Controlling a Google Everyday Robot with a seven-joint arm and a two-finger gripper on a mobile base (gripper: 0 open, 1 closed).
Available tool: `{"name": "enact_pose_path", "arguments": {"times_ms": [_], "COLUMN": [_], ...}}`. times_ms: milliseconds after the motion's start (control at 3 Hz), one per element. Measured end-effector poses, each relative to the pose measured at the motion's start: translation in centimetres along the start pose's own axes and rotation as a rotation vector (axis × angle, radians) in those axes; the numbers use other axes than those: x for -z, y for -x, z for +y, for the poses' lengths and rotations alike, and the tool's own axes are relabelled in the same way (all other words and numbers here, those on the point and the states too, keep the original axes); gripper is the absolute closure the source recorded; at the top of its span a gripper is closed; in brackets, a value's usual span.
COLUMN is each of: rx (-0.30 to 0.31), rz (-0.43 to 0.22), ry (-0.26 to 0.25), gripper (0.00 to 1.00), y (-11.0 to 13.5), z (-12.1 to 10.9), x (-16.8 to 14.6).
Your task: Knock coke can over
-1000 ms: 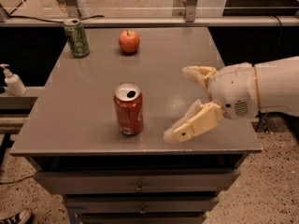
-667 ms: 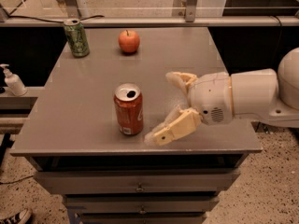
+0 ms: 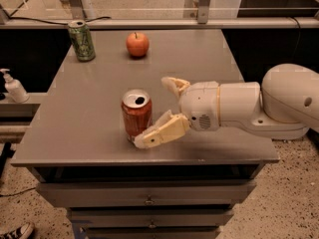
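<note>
The coke can (image 3: 136, 114), red-orange with a silver top and open pull-tab hole, stands upright near the front middle of the grey table (image 3: 94, 98). My gripper (image 3: 154, 112) reaches in from the right, low over the table, with its cream fingers spread open. The near finger (image 3: 160, 131) lies against the can's lower right side at the table's front. The far finger (image 3: 174, 86) is behind and to the right of the can, apart from it. The can's right side sits in the mouth of the open fingers.
A green can (image 3: 81, 40) stands at the table's back left. A red-orange apple (image 3: 137, 44) sits at the back middle. A white pump bottle (image 3: 13, 86) stands on a ledge to the left. Drawers (image 3: 149, 200) are below the table front.
My gripper has moved left across the table toward the coke can, and its near finger now reaches the can's base. The can is still upright in the same spot.
</note>
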State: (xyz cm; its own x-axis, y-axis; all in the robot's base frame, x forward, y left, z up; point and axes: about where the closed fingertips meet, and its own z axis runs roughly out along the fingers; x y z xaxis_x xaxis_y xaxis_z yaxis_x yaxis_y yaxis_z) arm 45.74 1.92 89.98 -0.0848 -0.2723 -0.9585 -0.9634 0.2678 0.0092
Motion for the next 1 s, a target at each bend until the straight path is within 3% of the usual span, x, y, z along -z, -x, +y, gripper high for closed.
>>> {"name": "enact_pose_path", "arguments": {"times_ms": [667,1000], "rx": [-0.063,-0.044], "rz": [-0.083,-0.133], "ry": [-0.105,-0.163], "gripper": [0.00,0.00], "y": [1.1,4.0], "z": [-3.2,-5.7], "x": [-3.4,-5.2]}}
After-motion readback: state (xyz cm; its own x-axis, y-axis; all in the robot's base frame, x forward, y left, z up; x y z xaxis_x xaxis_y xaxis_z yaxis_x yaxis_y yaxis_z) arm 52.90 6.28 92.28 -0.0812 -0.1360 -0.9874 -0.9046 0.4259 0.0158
